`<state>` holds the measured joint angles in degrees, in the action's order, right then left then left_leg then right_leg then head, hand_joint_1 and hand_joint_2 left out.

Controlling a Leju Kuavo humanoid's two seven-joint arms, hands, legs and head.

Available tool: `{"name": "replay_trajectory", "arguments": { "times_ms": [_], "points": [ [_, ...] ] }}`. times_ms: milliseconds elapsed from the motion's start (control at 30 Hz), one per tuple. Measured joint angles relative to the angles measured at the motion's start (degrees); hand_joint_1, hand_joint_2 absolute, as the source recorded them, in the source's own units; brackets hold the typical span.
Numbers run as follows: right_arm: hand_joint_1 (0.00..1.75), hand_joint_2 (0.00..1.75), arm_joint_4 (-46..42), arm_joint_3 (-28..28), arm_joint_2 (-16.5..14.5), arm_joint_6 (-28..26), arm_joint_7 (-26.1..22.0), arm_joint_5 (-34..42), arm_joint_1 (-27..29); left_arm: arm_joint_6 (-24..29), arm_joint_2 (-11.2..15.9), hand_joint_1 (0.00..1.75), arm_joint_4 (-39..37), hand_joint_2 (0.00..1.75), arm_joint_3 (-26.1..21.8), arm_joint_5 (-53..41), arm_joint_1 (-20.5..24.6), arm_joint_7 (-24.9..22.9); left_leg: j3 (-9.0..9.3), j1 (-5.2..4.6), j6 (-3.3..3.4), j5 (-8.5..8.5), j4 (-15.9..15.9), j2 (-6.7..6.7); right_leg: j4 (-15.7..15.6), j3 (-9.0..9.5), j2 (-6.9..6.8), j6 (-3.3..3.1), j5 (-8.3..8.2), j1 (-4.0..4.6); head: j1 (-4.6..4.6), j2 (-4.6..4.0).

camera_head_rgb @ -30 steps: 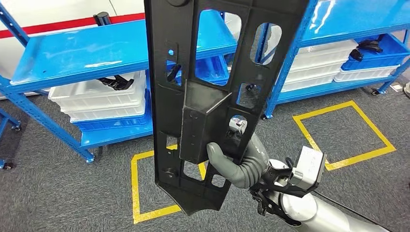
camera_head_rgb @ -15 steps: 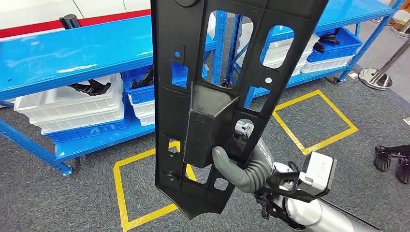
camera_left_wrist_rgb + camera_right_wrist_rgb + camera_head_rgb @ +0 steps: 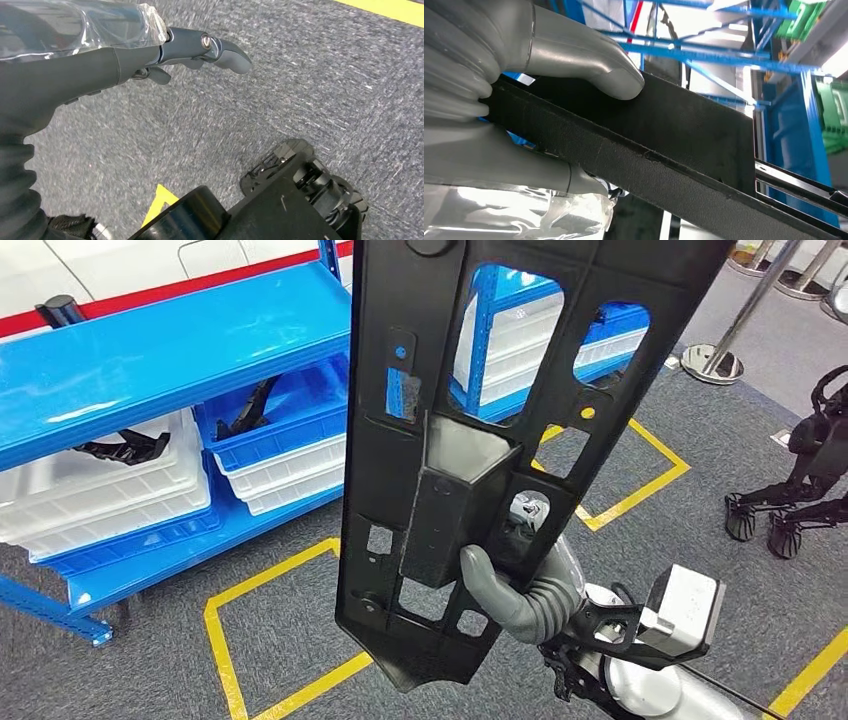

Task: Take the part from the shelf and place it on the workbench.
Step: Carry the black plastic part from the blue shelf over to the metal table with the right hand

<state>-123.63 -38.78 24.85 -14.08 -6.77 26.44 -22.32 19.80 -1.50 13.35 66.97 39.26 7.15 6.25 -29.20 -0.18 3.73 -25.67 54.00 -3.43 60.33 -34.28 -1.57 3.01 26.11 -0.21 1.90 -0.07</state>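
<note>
Right hand [image 3: 520, 595] grips the long black perforated part [image 3: 470, 440] near its lower end, fingers [image 3: 589, 55] clamped on it, holding it upright above grey carpet before the blue shelf [image 3: 150, 360]; left hand [image 3: 100, 60] hangs with fingers [image 3: 220, 50] extended, holding nothing.

we see yellow tape squares [image 3: 225, 640] on grey carpet [image 3: 120, 660], and a chrome stanchion base [image 3: 712, 364].

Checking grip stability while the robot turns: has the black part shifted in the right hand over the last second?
No. The black part sits the same against the right hand; its boxy ridge stays just above the thumb. The shelves slide because the camera turned.
</note>
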Motion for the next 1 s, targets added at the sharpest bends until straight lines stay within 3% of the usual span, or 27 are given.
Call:
{"name": "replay_trajectory", "arguments": {
  "times_ms": [33,67,100,133,167,200,233,267,333,400,433,500,533,567,633,700,733,767,800,867,900,933,1000],
  "points": [
    [1.75,1.75,-0.5,0.4,0.2,0.0,-0.2,-0.3,0.5,0.0,0.1,0.00,0.0,1.75,0.0,-0.1,0.0,0.0,-0.02,-0.13,-0.37,-0.31,0.2,-0.56,-3.2,1.57,-0.43,-0.63,-0.95,0.10,-0.01,0.00],
    [1.75,1.75,-1.0,0.8,0.4,0.1,-0.4,-0.8,1.2,-0.1,0.2,0.00,0.0,1.75,0.0,0.0,-0.1,0.2,-0.94,-0.17,-0.89,-2.00,2.6,-0.06,-5.0,2.27,-0.34,-1.32,-1.43,0.15,-0.04,-0.01],
    [1.75,1.75,-1.6,1.2,0.5,0.1,-0.7,-1.5,2.0,-0.2,0.3,0.00,0.0,1.75,0.0,0.0,0.0,0.4,-2.42,-0.18,-1.43,-4.25,6.2,0.59,-6.4,2.66,0.04,-2.01,-1.78,0.18,-0.07,-0.01],
    [1.75,1.75,-2.1,1.5,0.6,0.2,-0.9,-2.3,3.0,-0.4,0.5,0.00,0.0,1.75,-0.1,0.0,0.1,0.6,-4.26,-0.02,-1.93,-6.76,10.9,1.45,-6.4,2.40,1.32,-2.57,-2.10,-0.04,-0.10,-0.01],
    [1.75,1.75,-2.4,1.6,0.6,0.2,-1.1,-2.9,3.5,-0.7,0.7,0.00,0.0,1.75,-0.2,0.1,0.3,0.8,-6.12,0.09,-2.17,-8.95,15.7,2.55,-6.4,2.27,2.08,-2.72,-2.21,-0.09,-0.12,-0.01],
    [1.75,1.75,-2.4,1.6,0.6,0.3,-1.2,-3.4,3.9,-0.9,0.8,0.00,0.0,1.75,-0.2,0.1,0.4,0.8,-6.83,0.14,-2.27,-9.39,17.8,2.70,-6.4,2.24,2.73,-2.73,-2.26,-0.10,-0.12,-0.01],
    [1.75,1.75,-2.4,1.6,0.5,0.3,-1.2,-3.9,4.2,-1.1,0.9,0.00,0.0,1.75,-0.3,0.1,0.5,0.7,-6.47,0.22,-2.33,-8.65,17.5,2.80,-6.4,2.27,3.46,-2.69,-2.30,-0.13,-0.11,-0.01],
    [1.75,1.75,-2.5,1.5,0.4,0.3,-1.3,-4.3,4.5,-1.3,1.0,0.00,0.0,1.75,-0.3,0.0,0.5,0.6,-5.05,0.33,-2.36,-6.85,14.8,3.06,-6.3,2.34,4.26,-2.63,-2.34,-0.18,-0.12,-0.01],
    [1.75,1.75,-2.7,1.5,0.3,0.3,-1.4,-4.9,4.9,-1.6,1.2,0.00,0.0,1.75,-0.3,-0.1,0.2,0.5,-1.20,0.73,-2.37,-2.67,6.3,5.47,-6.2,2.32,5.84,-2.33,-2.45,-0.17,-0.12,-0.01],
    [1.75,1.75,-2.9,1.5,0.2,0.3,-1.5,-5.3,5.3,-1.8,1.3,0.00,0.0,1.75,-0.3,-0.3,-0.1,0.4,0.78,1.03,-2.18,-1.20,1.1,7.78,-5.9,1.63,7.23,-1.75,-2.74,-0.10,-0.08,-0.01],
    [1.75,1.75,-3.0,1.5,0.2,0.3,-1.5,-5.5,5.5,-1.8,1.3,0.00,0.0,1.75,-0.3,-0.4,-0.1,0.4,0.86,0.96,-1.98,-1.42,0.6,7.99,-5.9,1.22,7.85,-1.37,-2.97,-0.10,-0.06,0.00],
    [1.75,1.75,-3.2,1.5,0.2,0.3,-1.6,-5.9,6.2,-1.8,1.3,0.00,0.0,1.75,-0.3,-0.6,-0.1,0.5,0.92,0.94,-1.31,-1.26,0.3,6.87,-5.8,0.65,8.33,-0.72,-3.19,-0.28,-0.04,-0.01],
    [1.75,1.75,-3.3,1.5,0.2,0.3,-1.6,-6.0,6.4,-1.8,1.3,0.00,0.0,1.75,-0.3,-0.7,0.0,0.5,1.00,0.97,-0.93,-1.07,0.2,6.24,-4.9,0.19,7.30,-0.43,-2.60,-0.23,0.06,-0.02],
    [1.75,1.75,-3.5,1.5,0.2,0.3,-1.6,-6.1,6.6,-1.8,1.3,0.00,0.0,1.75,-0.2,-0.8,0.0,0.5,1.07,1.04,-0.58,-0.89,0.0,5.50,-2.9,-0.74,5.82,-0.18,-1.34,-0.16,0.16,-0.02],
    [1.75,1.75,-3.6,1.5,0.1,0.3,-1.6,-6.1,6.7,-1.7,1.3,0.00,0.0,1.75,-0.2,-0.9,-0.1,0.5,1.02,0.97,-0.20,-0.78,-0.1,3.96,4.7,-4.16,2.81,0.24,2.53,-0.13,0.37,-0.01],
    [1.75,1.75,-3.7,1.6,0.1,0.2,-1.6,-6.2,7.1,-1.7,1.4,0.00,0.0,1.75,-0.2,-1.0,-0.2,0.6,0.98,0.87,-0.12,-0.81,0.0,2.36,11.5,-7.23,2.21,0.45,4.91,-0.34,0.37,0.00],
    [1.75,1.75,-3.7,1.6,0.1,0.2,-1.6,-6.2,7.3,-1.6,1.4,0.00,0.0,1.75,-0.2,-1.0,-0.3,0.6,0.99,0.85,-0.12,-0.85,0.0,1.59,12.0,-7.35,2.11,0.46,4.58,-0.41,0.37,0.00],
    [1.75,1.75,-3.7,1.6,0.1,0.2,-1.6,-6.2,7.5,-1.6,1.5,0.00,0.0,1.75,-0.2,-1.1,-0.2,0.6,1.05,0.85,-0.14,-0.90,0.0,0.89,10.1,-6.23,1.87,0.42,3.27,-0.43,0.37,0.00],
    [1.75,1.75,-3.8,1.6,0.1,0.2,-1.6,-6.2,7.6,-1.6,1.5,0.00,0.0,1.75,-0.1,-1.2,-0.2,0.7,1.17,0.83,-0.21,-1.00,0.0,0.25,6.2,-4.09,1.11,0.32,1.36,-0.40,0.37,0.00],
    [1.75,1.75,-4.1,1.6,0.0,0.2,-1.6,-6.2,7.6,-1.6,1.5,0.00,0.0,1.75,0.0,-1.3,-0.3,0.7,1.38,0.50,-0.59,-1.33,0.1,-0.86,-1.9,0.27,-1.62,-0.08,-1.31,-0.01,0.37,-0.01],
    [1.75,1.75,-4.2,1.7,0.0,0.2,-1.7,-6.2,7.6,-1.6,1.5,0.00,0.0,1.75,0.1,-1.4,-0.3,0.7,1.44,0.27,-0.85,-1.46,0.1,-1.44,-4.2,1.43,-2.60,-0.37,-1.78,0.23,0.35,0.00],
    [1.75,1.75,-4.3,1.7,0.0,0.3,-1.7,-6.2,7.6,-1.5,1.5,0.00,0.0,1.75,0.1,-1.4,-0.3,0.6,1.46,0.05,-1.09,-1.59,0.1,-2.04,-5.2,1.76,-2.90,-0.64,-1.71,0.43,0.32,0.00],
    [1.75,1.75,-4.5,1.7,-0.1,0.4,-1.9,-6.2,7.9,-1.5,1.6,0.00,0.0,1.75,0.3,-1.4,-0.3,0.4,1.49,0.00,-1.61,-1.93,0.2,-2.86,-5.4,1.50,-1.64,-1.27,-1.85,0.37,0.30,0.01]
  ]
}}
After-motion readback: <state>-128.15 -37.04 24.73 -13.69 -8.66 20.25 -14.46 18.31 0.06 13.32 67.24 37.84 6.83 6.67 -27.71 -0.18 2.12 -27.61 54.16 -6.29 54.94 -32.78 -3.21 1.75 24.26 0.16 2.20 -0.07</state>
